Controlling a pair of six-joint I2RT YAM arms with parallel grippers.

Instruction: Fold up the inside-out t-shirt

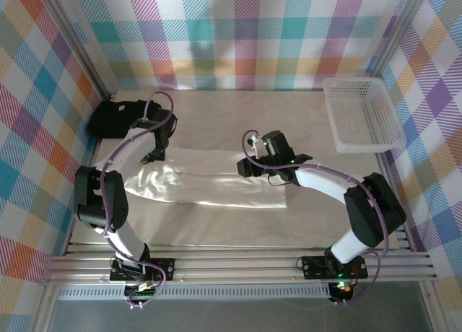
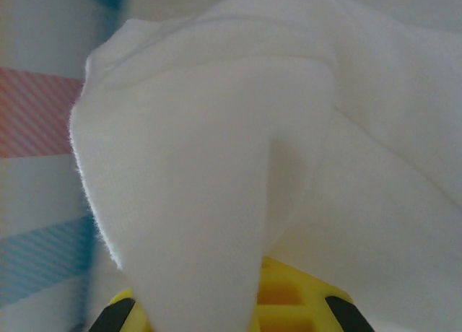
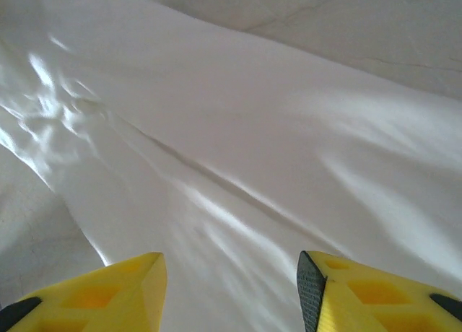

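Cream tabletop (image 1: 289, 123), plaid walls (image 1: 245, 36); left hand (image 1: 153, 156) pinches the t-shirt (image 1: 209, 184) (right hand (image 3: 228, 278) hovers open).

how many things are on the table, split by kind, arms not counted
t-shirts: 2, one white t-shirt spread between the arms and one black t-shirt bunched at the far left
baskets: 1, a white plastic basket at the far right
total: 3
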